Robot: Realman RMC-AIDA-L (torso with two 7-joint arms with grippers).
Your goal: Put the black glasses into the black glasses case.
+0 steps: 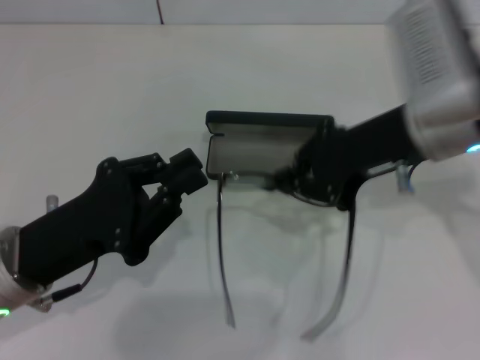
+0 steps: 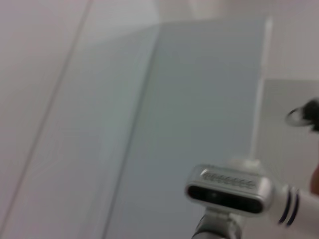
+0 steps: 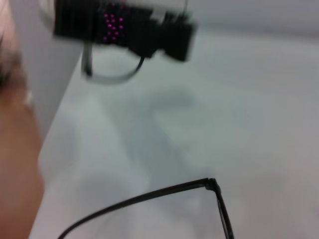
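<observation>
The black glasses case (image 1: pixel 251 146) lies open in the middle of the white table, its grey lining up and its lid rim (image 1: pixel 270 118) at the far side. My right gripper (image 1: pixel 289 180) is at the case's near edge, shut on the front of the black glasses (image 1: pixel 220 240). The lenses are hidden behind it, and both slim temple arms trail toward me above their shadows. One temple arm (image 3: pixel 149 199) also shows in the right wrist view. My left gripper (image 1: pixel 193 171) hovers part open just left of the case, holding nothing and touching nothing.
The white table (image 1: pixel 90 90) runs out on all sides of the case. My left arm's black body (image 1: pixel 90 225) fills the near left. A skin-coloured shape (image 3: pixel 15 149) shows at the edge of the right wrist view. The left wrist view shows my head camera (image 2: pixel 229 191).
</observation>
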